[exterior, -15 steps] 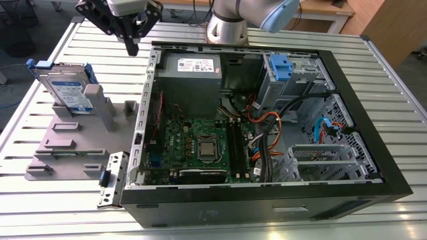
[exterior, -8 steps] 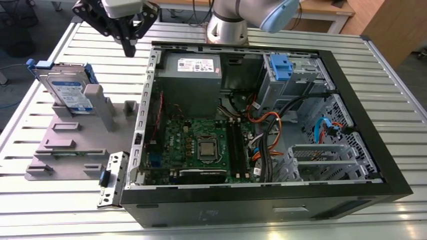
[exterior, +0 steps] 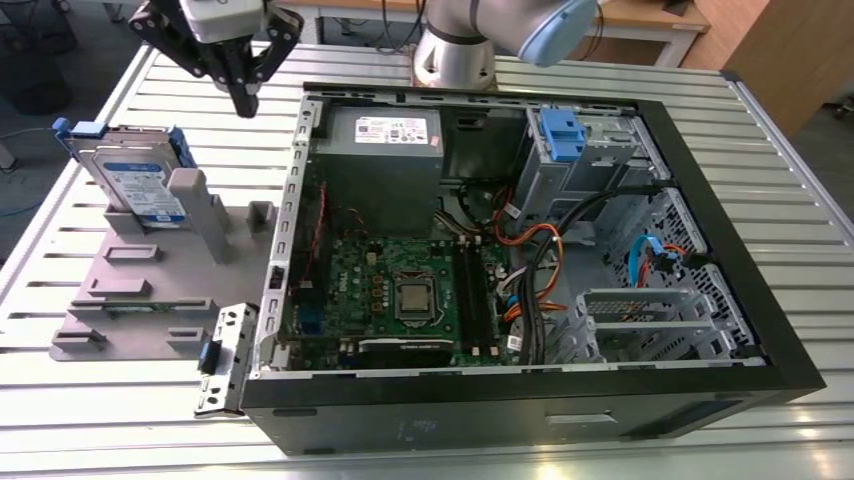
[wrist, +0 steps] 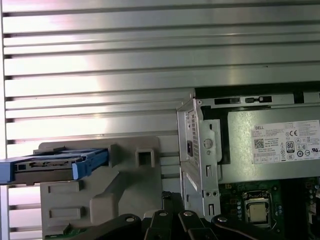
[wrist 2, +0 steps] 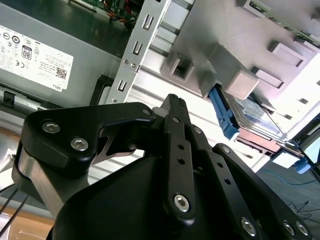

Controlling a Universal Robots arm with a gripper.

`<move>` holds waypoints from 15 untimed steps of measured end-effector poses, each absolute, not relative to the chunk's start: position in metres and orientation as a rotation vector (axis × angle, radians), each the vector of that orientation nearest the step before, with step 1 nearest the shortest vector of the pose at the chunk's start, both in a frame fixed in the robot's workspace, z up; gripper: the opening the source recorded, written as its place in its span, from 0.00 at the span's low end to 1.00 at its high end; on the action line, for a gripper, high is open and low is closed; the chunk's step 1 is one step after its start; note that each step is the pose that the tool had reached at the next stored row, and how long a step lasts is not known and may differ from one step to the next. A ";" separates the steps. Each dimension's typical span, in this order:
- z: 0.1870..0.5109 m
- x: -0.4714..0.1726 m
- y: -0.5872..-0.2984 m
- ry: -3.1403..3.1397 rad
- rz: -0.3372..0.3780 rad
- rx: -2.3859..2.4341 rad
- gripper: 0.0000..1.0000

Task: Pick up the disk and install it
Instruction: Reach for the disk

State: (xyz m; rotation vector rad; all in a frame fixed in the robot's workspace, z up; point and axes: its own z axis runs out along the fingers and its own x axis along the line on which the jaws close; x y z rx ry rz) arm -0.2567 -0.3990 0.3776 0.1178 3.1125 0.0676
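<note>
The disk (exterior: 136,183) is a silver drive with a blue-and-white label and blue rails. It stands on edge, leaning, at the far end of a grey holder (exterior: 147,290) on the exterior view's left. Both wrist views show it: the disk (wrist: 50,165) edge-on, and the disk (wrist 2: 257,114) behind its blue rail. My gripper (exterior: 244,100) hangs above the slatted table, between the disk and the computer case's back corner, touching neither. Its fingers are shut with nothing between them, as the gripper (wrist 2: 174,102) also shows close up.
The open computer case (exterior: 747,300) lies on its side, taking up the middle and right. Inside are a grey power-supply box (exterior: 380,130), the motherboard (exterior: 400,290), a blue latch with a metal cage (exterior: 561,135) and a silver drive cage (exterior: 654,320). A loose bracket (exterior: 220,355) lies beside the holder.
</note>
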 end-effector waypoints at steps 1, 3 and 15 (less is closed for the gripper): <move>0.377 -0.259 -0.399 3.112 0.068 0.118 0.11; 0.376 -0.263 -0.399 3.113 0.068 0.118 0.11; 0.371 -0.282 -0.397 3.112 0.068 0.118 0.11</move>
